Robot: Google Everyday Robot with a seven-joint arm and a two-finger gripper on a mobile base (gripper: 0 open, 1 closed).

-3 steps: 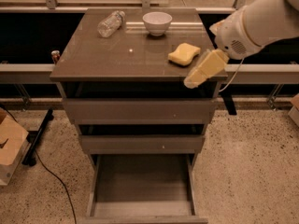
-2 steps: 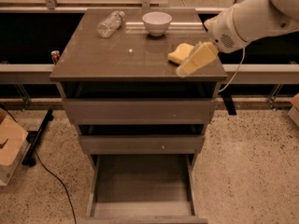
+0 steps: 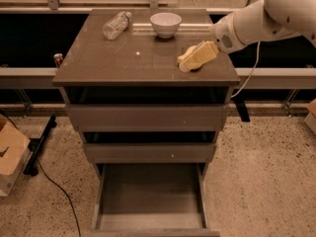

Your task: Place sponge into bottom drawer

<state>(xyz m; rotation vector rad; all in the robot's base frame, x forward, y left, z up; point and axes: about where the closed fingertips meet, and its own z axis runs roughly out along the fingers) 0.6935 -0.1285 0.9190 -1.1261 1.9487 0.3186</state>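
Note:
The pale-yellow sponge (image 3: 184, 56) lies on the cabinet top (image 3: 128, 58) near its right edge, mostly covered by my gripper (image 3: 198, 57). The gripper reaches in from the right on a white arm (image 3: 256, 21) and sits right over the sponge, low above the top. I cannot tell whether it touches the sponge. The bottom drawer (image 3: 148, 194) is pulled out toward me at the cabinet's foot, and its flat floor is bare. The two drawers above it show flat fronts.
A clear plastic bottle (image 3: 116, 24) lies at the back left of the top, with a white bowl (image 3: 165, 23) at the back middle. A cardboard box (image 3: 10, 154) and a black cable (image 3: 54, 186) are on the floor at left. Metal rails run behind the cabinet.
My gripper has moved left and back from the cabinet's front right corner onto the sponge. The sponge, bottle, bowl and drawers have not moved.

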